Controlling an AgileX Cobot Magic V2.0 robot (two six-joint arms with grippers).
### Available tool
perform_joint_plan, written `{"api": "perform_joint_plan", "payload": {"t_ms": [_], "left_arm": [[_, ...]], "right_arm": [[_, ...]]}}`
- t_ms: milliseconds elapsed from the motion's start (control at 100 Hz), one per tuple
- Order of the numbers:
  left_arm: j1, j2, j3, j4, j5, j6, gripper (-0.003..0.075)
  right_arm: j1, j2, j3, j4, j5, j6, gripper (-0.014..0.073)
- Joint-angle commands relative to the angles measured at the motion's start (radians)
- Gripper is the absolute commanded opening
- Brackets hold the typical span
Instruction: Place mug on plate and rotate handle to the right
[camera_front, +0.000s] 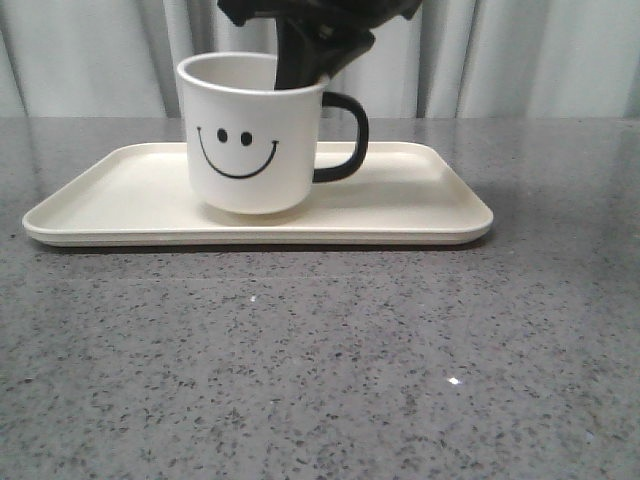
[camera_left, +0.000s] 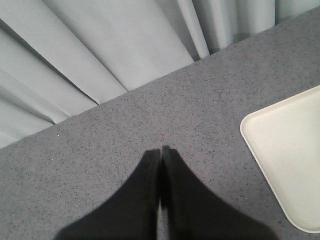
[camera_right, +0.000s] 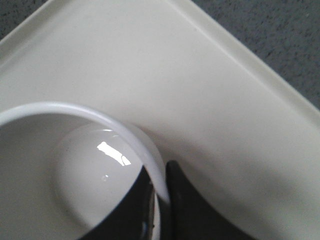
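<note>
The white mug (camera_front: 250, 135) with a black smiley face stands upright on the cream plate (camera_front: 410, 205), at about its middle. Its black handle (camera_front: 345, 137) points to the right in the front view. My right gripper (camera_front: 315, 60) comes down from above and is shut on the mug's rim, one finger inside and one outside. In the right wrist view the rim (camera_right: 125, 135) sits between the fingers (camera_right: 185, 200) of the gripper (camera_right: 161, 172). My left gripper (camera_left: 160, 150) is shut and empty over the bare table, beside a corner of the plate (camera_left: 290, 150).
The grey speckled table (camera_front: 320, 370) stretches in front of the plate. Pale curtains (camera_front: 540, 50) hang behind the table's far edge.
</note>
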Motion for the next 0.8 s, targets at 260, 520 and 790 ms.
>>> {"api": "perform_joint_plan", "payload": {"t_ms": [260, 520, 790], "left_arm": [[0.002, -0.015, -0.020, 0.008, -0.022, -0.010, -0.0020], [0.002, -0.015, -0.020, 0.002, -0.022, -0.010, -0.0020], [0.002, -0.015, -0.020, -0.002, -0.022, -0.010, -0.0020]], "right_arm": [[-0.001, -0.078, -0.397, -0.003, 0.151, -0.212, -0.0067], [-0.005, -0.073, -0.463, -0.008, 0.245, -0.353, -0.0064], [-0.024, -0.010, -0.463, -0.010, 0.260, -0.323, -0.0064]]}}
